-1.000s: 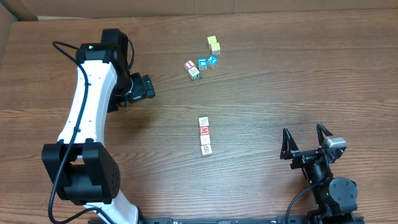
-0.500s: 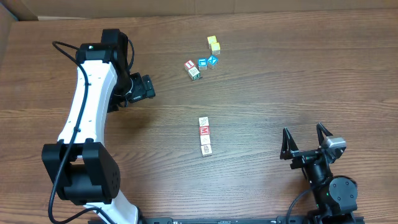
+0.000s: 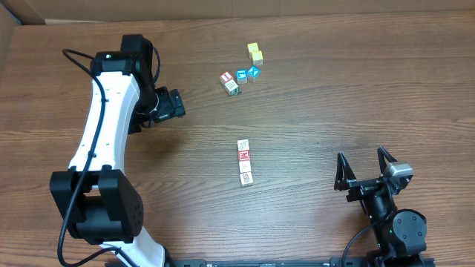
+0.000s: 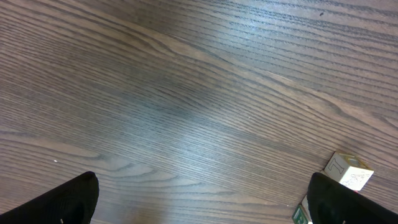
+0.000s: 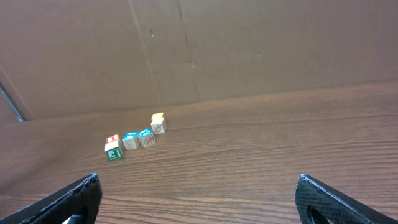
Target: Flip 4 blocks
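Observation:
Several alphabet blocks lie in a short column mid-table, one showing a red M [image 3: 243, 156]. Further back sits a cluster: a red-bordered block [image 3: 226, 77], a green-print block [image 3: 232, 87] and two blue-bordered ones [image 3: 242, 76]. The right wrist view shows this cluster far off, the green-print block [image 5: 113, 152] nearest. My left gripper [image 3: 177, 104] hangs open left of the cluster, nothing between its fingers. In the left wrist view my left gripper [image 4: 202, 200] has a pale block [image 4: 348, 171] by its right finger. My right gripper [image 3: 365, 167] stands open at the front right, empty, also open in its own wrist view [image 5: 199, 198].
Two yellow-topped blocks sit just behind the cluster, and the right wrist view shows a yellow-topped block [image 5: 158, 118] there too. A cardboard wall [image 5: 249, 43] rises behind the table's far edge. A black cable [image 3: 74, 59] loops off the left arm.

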Motion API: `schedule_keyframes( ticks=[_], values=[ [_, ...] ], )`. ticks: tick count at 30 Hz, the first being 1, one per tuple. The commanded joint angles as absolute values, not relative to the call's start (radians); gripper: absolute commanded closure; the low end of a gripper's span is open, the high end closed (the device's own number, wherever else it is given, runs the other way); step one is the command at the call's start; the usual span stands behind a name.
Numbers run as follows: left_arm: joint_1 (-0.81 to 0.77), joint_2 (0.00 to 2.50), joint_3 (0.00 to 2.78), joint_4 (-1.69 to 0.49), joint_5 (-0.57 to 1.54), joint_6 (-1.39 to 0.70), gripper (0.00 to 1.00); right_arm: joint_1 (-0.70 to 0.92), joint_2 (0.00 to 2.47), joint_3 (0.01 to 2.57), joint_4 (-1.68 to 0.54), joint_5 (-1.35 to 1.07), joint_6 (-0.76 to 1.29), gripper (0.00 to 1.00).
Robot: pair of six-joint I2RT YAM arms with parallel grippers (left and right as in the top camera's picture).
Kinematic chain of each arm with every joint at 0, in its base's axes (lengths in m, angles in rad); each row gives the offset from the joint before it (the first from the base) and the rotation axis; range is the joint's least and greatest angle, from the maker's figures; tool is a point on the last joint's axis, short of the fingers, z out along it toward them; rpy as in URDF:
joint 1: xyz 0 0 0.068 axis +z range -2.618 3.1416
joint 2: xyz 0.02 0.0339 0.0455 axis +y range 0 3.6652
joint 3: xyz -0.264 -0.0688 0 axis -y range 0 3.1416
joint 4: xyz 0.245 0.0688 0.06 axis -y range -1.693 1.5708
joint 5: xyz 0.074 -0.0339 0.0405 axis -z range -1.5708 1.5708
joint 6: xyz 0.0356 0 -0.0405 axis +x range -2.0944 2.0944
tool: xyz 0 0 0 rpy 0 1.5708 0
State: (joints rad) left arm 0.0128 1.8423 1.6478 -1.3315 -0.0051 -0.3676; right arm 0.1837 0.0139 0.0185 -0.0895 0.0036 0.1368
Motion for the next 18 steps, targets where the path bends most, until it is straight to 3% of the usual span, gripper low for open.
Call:
schedule_keyframes(
  ticks=[1, 8, 18],
  values=[
    [0.012, 1.844, 1.647, -1.33, -0.026, -0.366, 0.0, 0.181, 0.004, 0.008, -0.084, -0.002, 0.13, 0.0],
    [0.012, 1.748, 1.647, -1.272, -0.059, -0.367, 0.0, 0.181, 0.004, 0.008, -0.084, -0.002, 0.13, 0.0],
    [0.01, 1.322, 1.647, -1.079, -0.019, -0.359, 0.0, 0.181, 0.004, 0.008, -0.084, -0.002, 0.13, 0.0]
  ],
)
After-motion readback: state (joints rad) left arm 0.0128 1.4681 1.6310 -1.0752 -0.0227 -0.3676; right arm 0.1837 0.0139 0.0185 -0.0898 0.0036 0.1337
